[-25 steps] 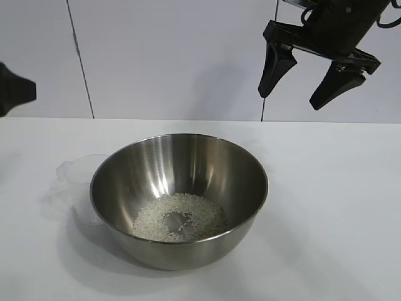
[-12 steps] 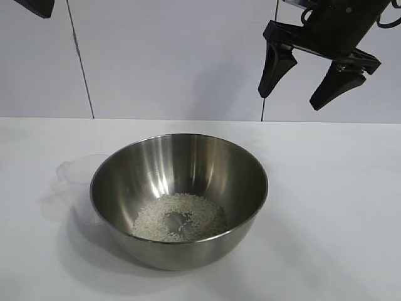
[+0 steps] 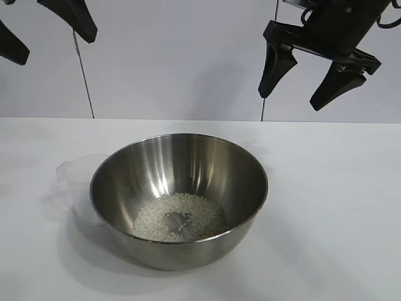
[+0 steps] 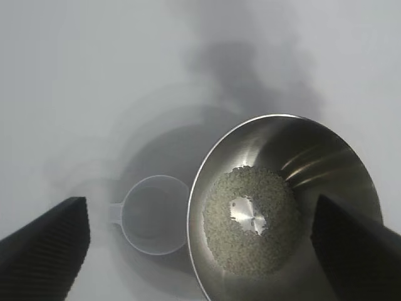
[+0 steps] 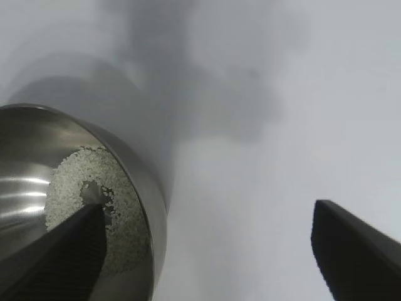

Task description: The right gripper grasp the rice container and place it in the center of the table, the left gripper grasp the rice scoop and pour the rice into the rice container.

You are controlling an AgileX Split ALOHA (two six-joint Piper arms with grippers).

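- Rice container [image 3: 179,199] stands on the surface [image 3: 326,207], holding rice [image 3: 180,217].
- Rice scoop [image 3: 80,174] beside it, apparently empty.
- Left gripper [image 3: 47,28] and right gripper [image 3: 310,78] hang above, fingers wide.

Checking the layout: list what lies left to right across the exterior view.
Left gripper up high → scoop on the table → bowl holding rice → right gripper up high.

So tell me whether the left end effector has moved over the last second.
Yes. The left end effector has risen from mid-height at the exterior view's left edge to the top left corner, open, high above the rice scoop, which stands beside the rice container.
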